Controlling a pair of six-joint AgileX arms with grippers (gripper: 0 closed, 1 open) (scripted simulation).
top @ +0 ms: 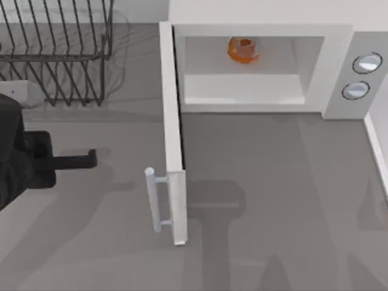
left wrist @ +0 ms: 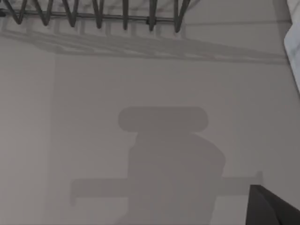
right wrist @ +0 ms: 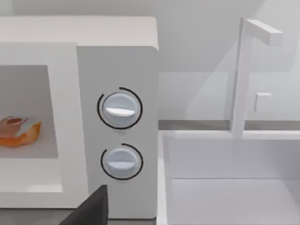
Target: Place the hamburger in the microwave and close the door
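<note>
The white microwave stands at the back of the table with its pale cavity exposed. The small glossy orange hamburger sits inside the cavity toward the back, and it also shows in the right wrist view as the hamburger on the cavity floor. The door stands wide open, sticking out toward the table's front, its silver bar handle on the left face. My left gripper hovers over bare table to the left of the door, apart from it. My right gripper is in front of the microwave's knob panel.
A black wire dish rack fills the back left corner, and its feet show in the left wrist view. Two round knobs sit on the microwave's right panel. A white sink with a faucet lies right of the microwave.
</note>
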